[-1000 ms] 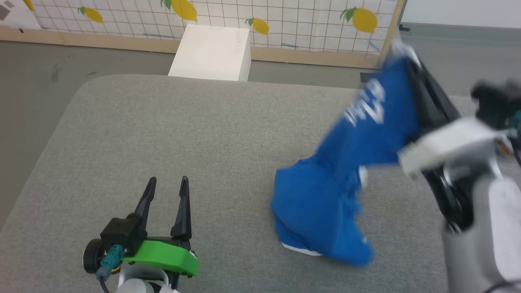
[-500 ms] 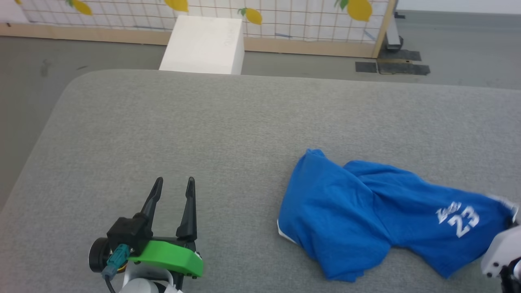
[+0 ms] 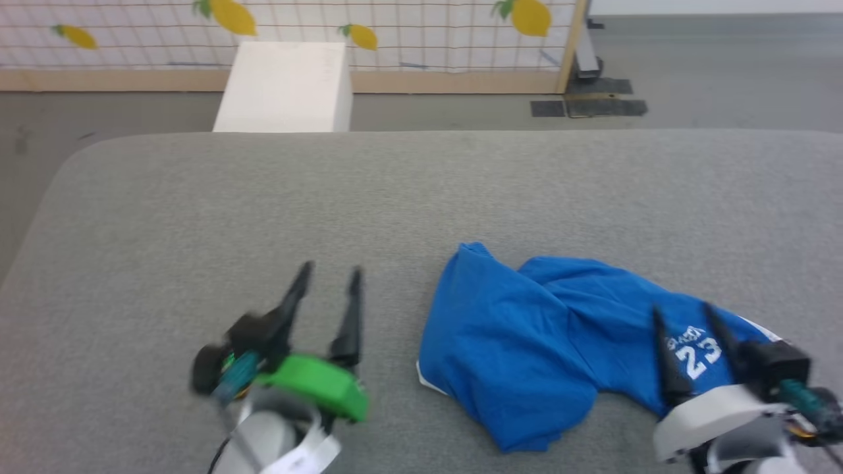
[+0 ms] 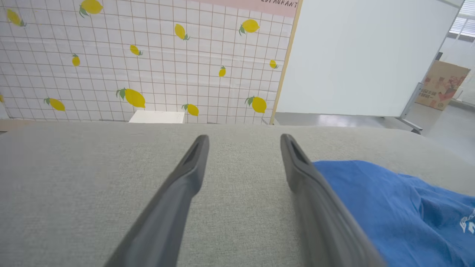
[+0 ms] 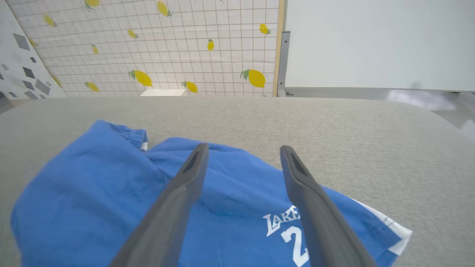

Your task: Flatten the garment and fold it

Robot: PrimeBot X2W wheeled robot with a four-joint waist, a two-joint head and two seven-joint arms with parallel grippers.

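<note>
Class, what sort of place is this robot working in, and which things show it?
Probably an indoor lab or demo space: a lemon-print panel in a wooden frame stands like a backdrop, a cardboard box sits by a plain white partition, and the shorts lie on a grey padded surface.

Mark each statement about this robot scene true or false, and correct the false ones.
1. The shorts lie flat and smooth on the grey surface. False: they are crumpled, with one part lapping over another.
2. The left gripper has open jaws holding nothing. True.
3. The right gripper clamps the shorts. False: its jaws are open over the printed leg.
4. A white box stands beyond the surface's far edge. True.
5. The shorts show the number 32. False: it reads 23.
</note>
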